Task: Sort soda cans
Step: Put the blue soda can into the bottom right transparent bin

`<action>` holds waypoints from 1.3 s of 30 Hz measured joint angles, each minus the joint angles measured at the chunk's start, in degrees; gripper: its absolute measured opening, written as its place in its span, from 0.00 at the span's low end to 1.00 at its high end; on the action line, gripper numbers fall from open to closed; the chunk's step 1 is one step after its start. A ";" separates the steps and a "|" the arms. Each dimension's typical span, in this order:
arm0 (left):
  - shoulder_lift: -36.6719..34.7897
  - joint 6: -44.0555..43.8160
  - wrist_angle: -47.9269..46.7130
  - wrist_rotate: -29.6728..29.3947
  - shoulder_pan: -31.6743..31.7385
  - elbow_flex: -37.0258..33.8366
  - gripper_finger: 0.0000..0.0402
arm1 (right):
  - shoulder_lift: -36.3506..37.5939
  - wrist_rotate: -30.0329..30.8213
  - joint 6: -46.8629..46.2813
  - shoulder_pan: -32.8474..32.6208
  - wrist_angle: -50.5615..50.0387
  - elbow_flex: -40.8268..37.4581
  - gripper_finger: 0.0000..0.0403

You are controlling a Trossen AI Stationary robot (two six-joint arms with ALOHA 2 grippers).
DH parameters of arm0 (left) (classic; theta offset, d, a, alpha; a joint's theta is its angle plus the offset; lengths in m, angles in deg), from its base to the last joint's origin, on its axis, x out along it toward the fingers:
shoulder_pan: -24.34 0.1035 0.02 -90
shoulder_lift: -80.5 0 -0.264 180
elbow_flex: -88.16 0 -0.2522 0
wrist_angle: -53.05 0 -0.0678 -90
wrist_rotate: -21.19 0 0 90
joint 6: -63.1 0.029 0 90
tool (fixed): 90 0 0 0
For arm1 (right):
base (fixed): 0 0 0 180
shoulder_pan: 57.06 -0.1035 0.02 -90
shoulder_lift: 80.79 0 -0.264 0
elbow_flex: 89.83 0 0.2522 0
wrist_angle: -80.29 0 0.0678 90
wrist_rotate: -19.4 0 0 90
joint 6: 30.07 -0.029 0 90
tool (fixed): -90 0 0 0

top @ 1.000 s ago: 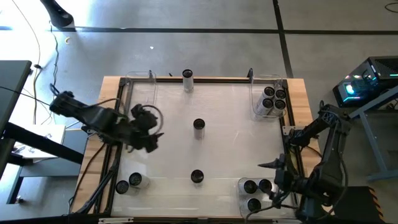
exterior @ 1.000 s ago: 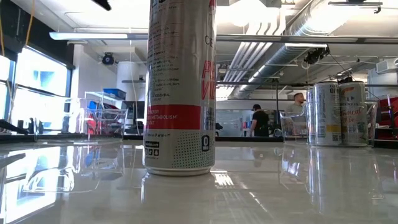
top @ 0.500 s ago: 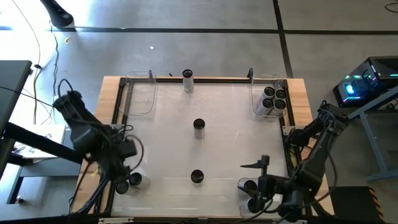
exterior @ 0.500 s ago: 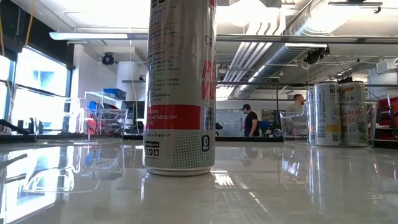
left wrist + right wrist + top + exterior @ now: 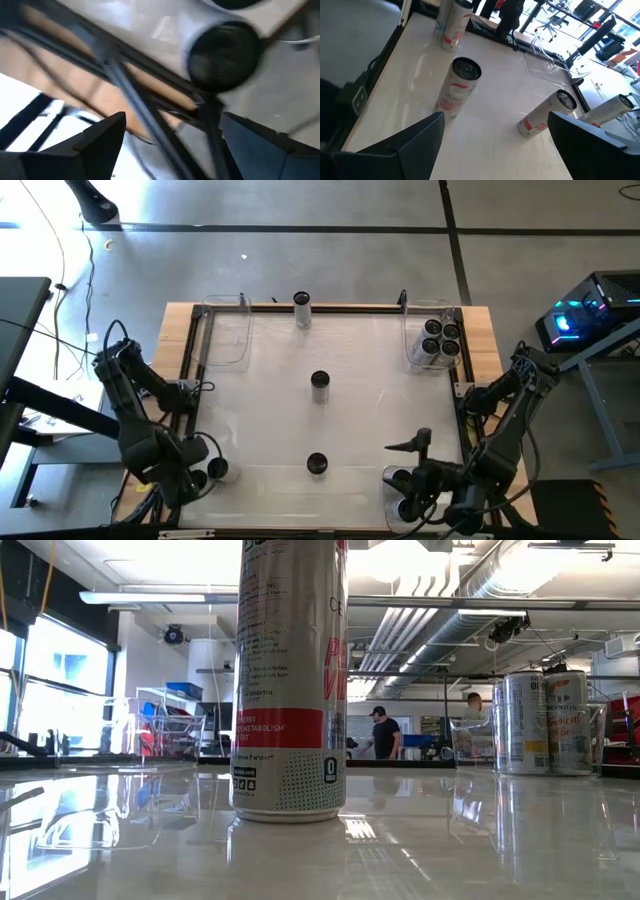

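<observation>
Three soda cans stand upright on the white table [image 5: 380,395]: one at the far edge [image 5: 301,300], one in the middle [image 5: 319,380], one toward the near edge [image 5: 316,464]. Two cans [image 5: 215,470] stand at the near left corner, several [image 5: 440,338] in the far right bin, and others [image 5: 400,478] in the near right bin. My left gripper [image 5: 188,472] is open above the near left cans; its wrist view shows a dark can top [image 5: 222,55] beyond the fingers. My right gripper [image 5: 408,452] is open above the near right bin, facing the loose cans [image 5: 457,87].
A clear bin with nothing in it [image 5: 226,330] sits at the far left corner. A dark frame rail [image 5: 195,360] runs along the table's wooden edges. In the low view one can [image 5: 290,680] stands close to the camera; people move in the room behind.
My left arm has swung from the table's left middle toward the near left corner, and its gripper now sits above the two cans there. My right gripper has shifted a little toward the table's left above the near right bin. No can has moved.
</observation>
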 joint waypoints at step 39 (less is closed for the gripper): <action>10.59 1.38 4.83 -17.39 -3.35 -0.01 0.80 | -0.04 0.25 -2.11 0.00 1.17 -6.01 0.87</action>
